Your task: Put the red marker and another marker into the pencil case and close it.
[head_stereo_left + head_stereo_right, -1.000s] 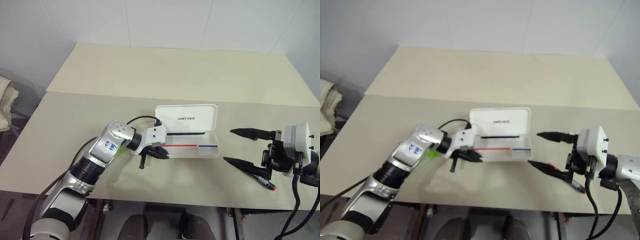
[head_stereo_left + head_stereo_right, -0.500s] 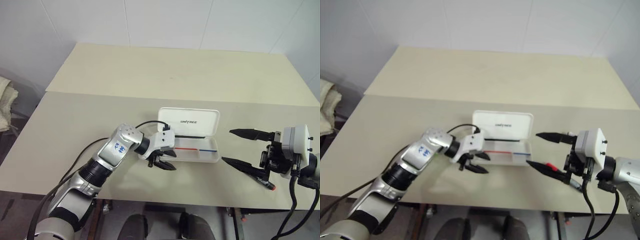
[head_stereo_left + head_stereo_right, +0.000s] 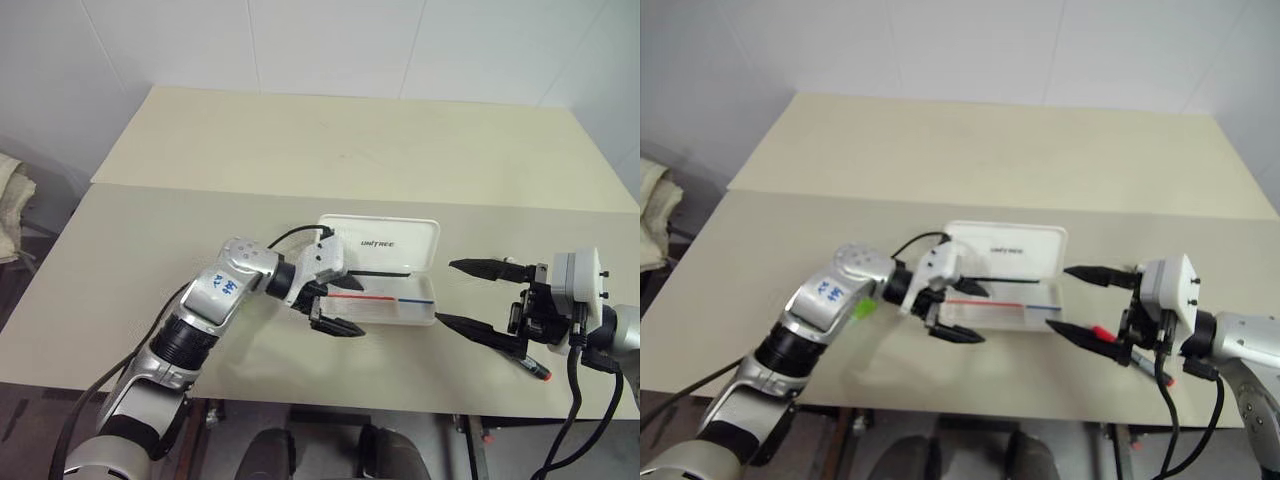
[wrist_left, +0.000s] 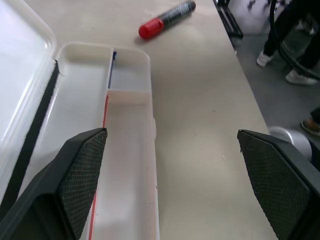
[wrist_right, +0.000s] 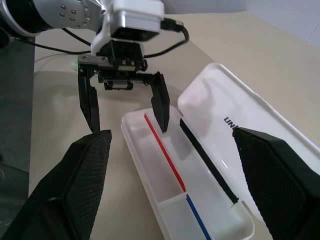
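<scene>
Left eye view: pencil case (image 3: 400, 262) lid reads "UNITREE"; left gripper (image 3: 330, 312) and right gripper (image 3: 475, 298) both spread wide, empty.

- My 2 cream tables (image 3: 330, 150) sit end to end before a white tiled wall (image 3: 330, 40).
- Grey floor (image 4: 280, 75) lies beside them.

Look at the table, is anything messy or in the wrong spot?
Nothing is broken or spilled. The pencil case lies open and empty. The red marker lies loose on the table, under the right hand, and a green marker peeks out beside the left arm. The left hand is open by the case.
</scene>
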Controlling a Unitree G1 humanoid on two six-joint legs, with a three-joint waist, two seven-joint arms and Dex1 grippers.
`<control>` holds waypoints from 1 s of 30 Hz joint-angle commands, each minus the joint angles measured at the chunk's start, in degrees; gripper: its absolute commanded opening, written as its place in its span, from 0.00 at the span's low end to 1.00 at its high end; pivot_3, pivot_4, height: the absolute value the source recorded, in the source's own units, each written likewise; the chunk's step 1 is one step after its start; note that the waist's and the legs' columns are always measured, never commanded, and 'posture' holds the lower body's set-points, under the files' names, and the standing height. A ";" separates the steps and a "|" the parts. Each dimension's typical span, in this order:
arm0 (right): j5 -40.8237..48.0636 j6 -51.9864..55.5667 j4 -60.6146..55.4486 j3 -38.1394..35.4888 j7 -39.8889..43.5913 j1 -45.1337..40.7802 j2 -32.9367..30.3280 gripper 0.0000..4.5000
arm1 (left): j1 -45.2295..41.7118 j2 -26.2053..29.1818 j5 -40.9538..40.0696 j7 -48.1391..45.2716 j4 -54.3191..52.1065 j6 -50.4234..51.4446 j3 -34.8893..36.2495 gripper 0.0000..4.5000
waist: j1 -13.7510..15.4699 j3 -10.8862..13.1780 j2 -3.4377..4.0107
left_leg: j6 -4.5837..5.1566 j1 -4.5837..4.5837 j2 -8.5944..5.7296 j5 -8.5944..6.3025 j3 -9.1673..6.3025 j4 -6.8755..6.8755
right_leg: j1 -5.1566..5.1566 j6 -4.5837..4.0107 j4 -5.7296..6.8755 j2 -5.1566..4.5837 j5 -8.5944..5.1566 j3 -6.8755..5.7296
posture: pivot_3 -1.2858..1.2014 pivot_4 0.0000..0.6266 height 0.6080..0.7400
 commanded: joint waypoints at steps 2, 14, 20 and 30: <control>-0.08 0.62 1.18 -1.88 -0.48 2.40 0.21 0.91 | 2.11 -0.20 -4.61 1.93 -0.71 -3.65 7.07 0.99 | 0.00 0.00 0.00 | 0.00 0.01 0.00 0.00 0.00 0.00 | 0.00 0.00 0.00 0.00 0.00 0.00 | 0.52 0.24 1.00; -9.96 0.77 10.01 -6.89 -4.93 14.96 0.67 0.91 | 14.98 12.01 -15.02 -10.56 -1.05 -17.98 21.46 0.99 | -0.35 0.00 0.03 | -0.02 0.07 0.05 0.01 0.02 -0.02 | -0.01 -0.02 0.05 0.00 -0.01 0.02 | 0.52 0.24 1.00; -12.93 -5.38 20.01 -6.38 -0.44 16.10 0.64 0.91 | 13.74 15.63 -15.37 -13.15 3.81 -22.58 24.34 0.99 | -0.19 -0.01 0.04 | -0.01 0.07 0.02 0.00 0.05 -0.03 | 0.00 -0.03 0.04 0.00 -0.01 0.05 | 0.52 0.24 1.00; -16.49 -12.12 34.98 -2.28 6.76 12.56 0.52 0.87 | 10.35 15.08 -15.14 -12.36 7.29 -27.00 24.15 1.00 | -0.81 -0.02 0.06 | -0.02 0.11 0.02 0.00 0.09 -0.07 | 0.00 -0.02 0.05 0.00 -0.01 0.04 | 0.52 0.24 1.00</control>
